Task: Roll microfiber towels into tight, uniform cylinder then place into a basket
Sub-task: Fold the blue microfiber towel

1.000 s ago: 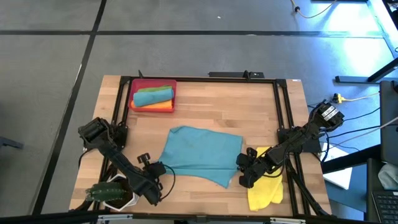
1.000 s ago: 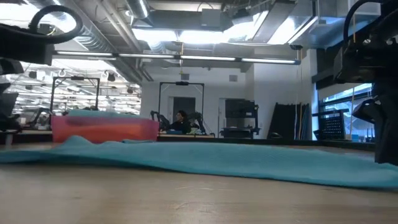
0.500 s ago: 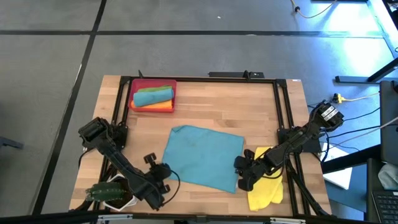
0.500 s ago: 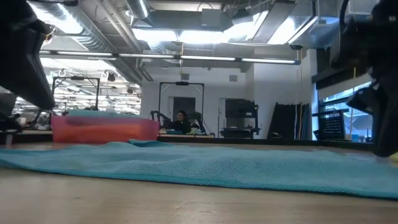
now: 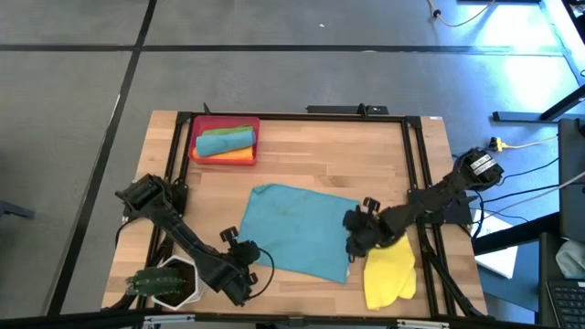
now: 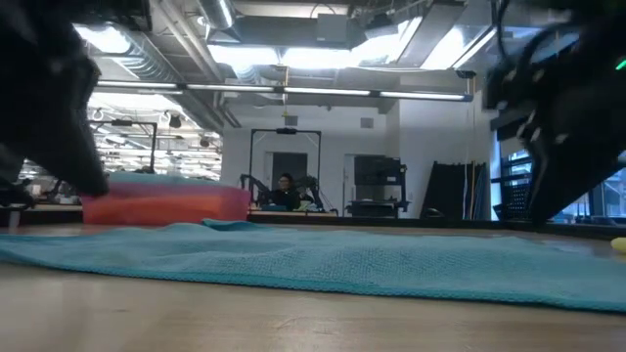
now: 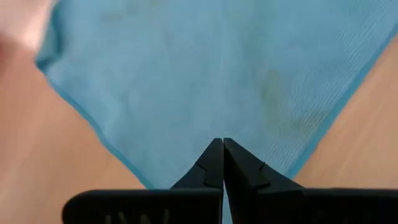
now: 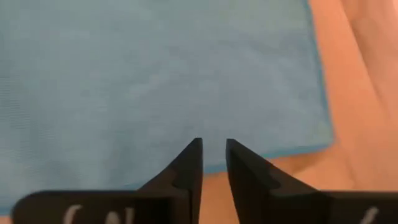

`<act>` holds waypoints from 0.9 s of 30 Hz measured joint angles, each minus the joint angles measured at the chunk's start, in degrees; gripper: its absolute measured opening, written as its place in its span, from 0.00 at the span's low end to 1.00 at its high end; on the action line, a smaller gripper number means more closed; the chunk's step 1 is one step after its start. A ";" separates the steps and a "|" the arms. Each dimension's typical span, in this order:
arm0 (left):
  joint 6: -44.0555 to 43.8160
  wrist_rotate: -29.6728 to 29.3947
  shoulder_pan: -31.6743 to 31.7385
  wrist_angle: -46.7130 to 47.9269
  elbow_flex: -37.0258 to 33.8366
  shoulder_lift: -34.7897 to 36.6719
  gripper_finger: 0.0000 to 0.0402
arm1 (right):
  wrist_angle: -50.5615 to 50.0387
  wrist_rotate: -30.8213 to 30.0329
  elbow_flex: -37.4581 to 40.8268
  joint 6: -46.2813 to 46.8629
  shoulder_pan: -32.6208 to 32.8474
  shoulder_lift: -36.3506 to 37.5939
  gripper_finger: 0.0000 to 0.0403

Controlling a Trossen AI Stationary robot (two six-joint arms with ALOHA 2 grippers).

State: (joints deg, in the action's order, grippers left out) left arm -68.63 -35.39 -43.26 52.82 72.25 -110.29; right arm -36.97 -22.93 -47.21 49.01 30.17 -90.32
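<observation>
Teal towel (image 5: 302,228) flat between shut left gripper (image 5: 245,271) and slightly parted, empty right gripper (image 5: 355,239); basket (image 5: 203,129) holds perhaps three.

Non-task items on your station
You have a potted plant (image 5: 157,281) in a white pot at the wooden table's (image 5: 311,155) near-left corner.

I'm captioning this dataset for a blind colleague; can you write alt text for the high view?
Seen from above, a teal-blue towel lies flat on a wooden table, the left gripper at its near edge and the right gripper at its right edge. A red basket holds rolled towels; a yellow towel lies nearby.
</observation>
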 joint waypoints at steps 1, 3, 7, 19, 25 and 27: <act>0.08 1.65 0.40 -0.02 0.00 -0.69 0.00 | -0.31 0.78 0.56 -0.36 -1.42 0.00 0.17; 0.71 7.25 1.46 0.63 0.00 -2.37 0.00 | -0.60 1.96 1.52 -2.07 -3.99 0.02 0.13; 4.36 12.41 3.68 1.68 0.26 -4.98 0.00 | -0.51 5.52 3.39 -4.26 -8.21 0.02 0.04; 13.40 7.93 10.97 7.96 -0.09 -5.80 0.00 | -0.05 16.68 4.03 2.60 -2.05 0.28 0.03; 21.16 5.43 16.33 8.45 -0.13 -5.83 0.00 | 3.57 18.24 4.10 11.06 6.07 0.24 0.01; 23.26 2.97 18.39 8.45 -0.13 -5.83 0.00 | 7.24 19.05 4.18 12.58 8.41 0.13 0.03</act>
State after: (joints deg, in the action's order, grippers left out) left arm -45.37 -32.42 -24.88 61.28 72.12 -116.11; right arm -29.73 -3.88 -43.02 61.59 38.58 -90.19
